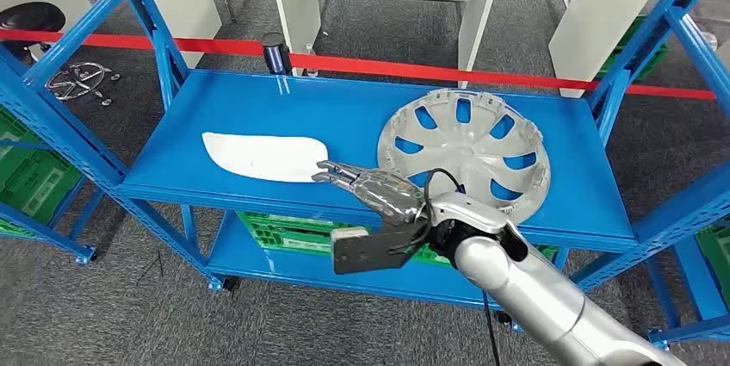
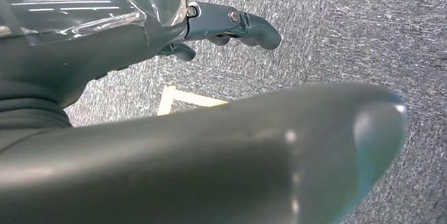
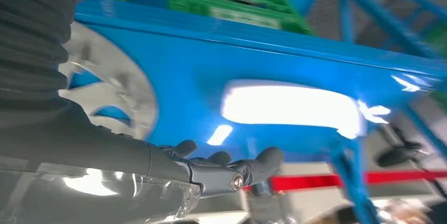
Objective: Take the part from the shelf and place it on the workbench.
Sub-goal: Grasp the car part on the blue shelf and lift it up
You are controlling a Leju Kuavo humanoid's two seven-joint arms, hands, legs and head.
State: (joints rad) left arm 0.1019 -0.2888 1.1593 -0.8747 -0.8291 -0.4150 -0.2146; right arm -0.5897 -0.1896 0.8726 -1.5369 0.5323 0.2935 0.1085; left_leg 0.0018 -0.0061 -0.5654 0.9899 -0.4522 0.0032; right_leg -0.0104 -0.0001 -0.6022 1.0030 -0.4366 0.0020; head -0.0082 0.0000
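Right hand [image 1: 374,187] held flat, fingers spread, nothing grasped, over shelf [image 1: 258,99] front edge; white part [image 1: 262,157] at its 10 o'clock, hubcap [image 1: 465,146] at 2. Left hand [image 2: 221,29] empty, fingers loosely extended.

Shelf [image 1: 258,108]: bright blue deck + frame. Silver-grey hubcap [image 1: 465,152] on it, blue showing thru its spoke slots. White flat part [image 1: 262,156] beside hubcap on shelf. Green crates [image 1: 293,232] below shelf deck. Red tape [image 1: 387,66] behind shelf. Floor [image 1: 112,297] dark grey speckled carpet. Right hand [image 1: 379,189] silver/dark grey; left hand [image 2: 232,23] dark grey-blue, over yellow floor line [image 2: 182,97].
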